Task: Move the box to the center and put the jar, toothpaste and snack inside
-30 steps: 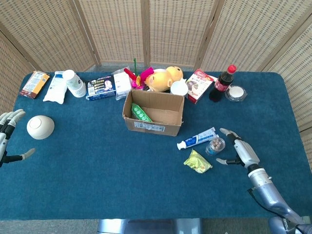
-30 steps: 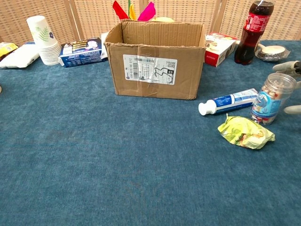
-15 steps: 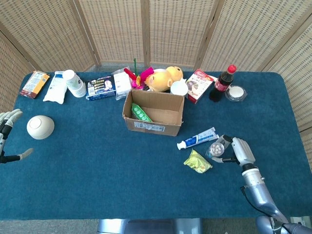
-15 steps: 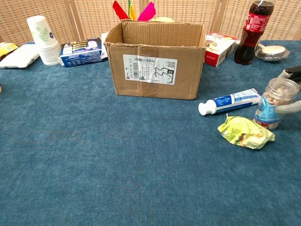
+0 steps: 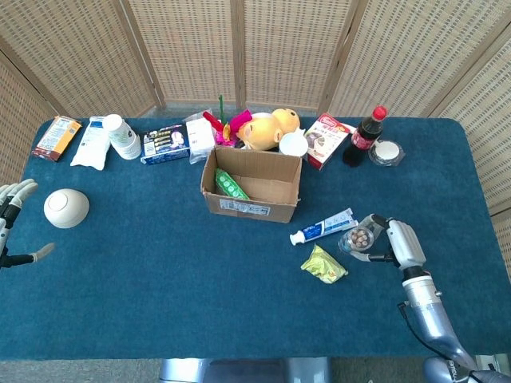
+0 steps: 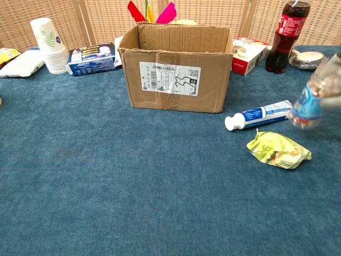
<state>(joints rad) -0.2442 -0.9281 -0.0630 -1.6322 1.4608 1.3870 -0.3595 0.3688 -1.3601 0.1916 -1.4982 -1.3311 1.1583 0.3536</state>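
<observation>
Right hand [image 5: 399,243] grips the small clear plastic jar [image 5: 359,238] off the table, right of the brown cardboard box [image 5: 254,185]; rigid, light, smooth-sided, best wrapped mid-body; left hand [image 5: 12,219] spread, idle

We see the right hand [image 5: 402,242] at the table's [image 5: 160,271] right side with the jar [image 5: 361,238] in its fingers. The toothpaste [image 5: 322,227] lies just left of it, the snack [image 5: 324,265] left and nearer, the box [image 5: 254,185] farther left, behind.
</observation>
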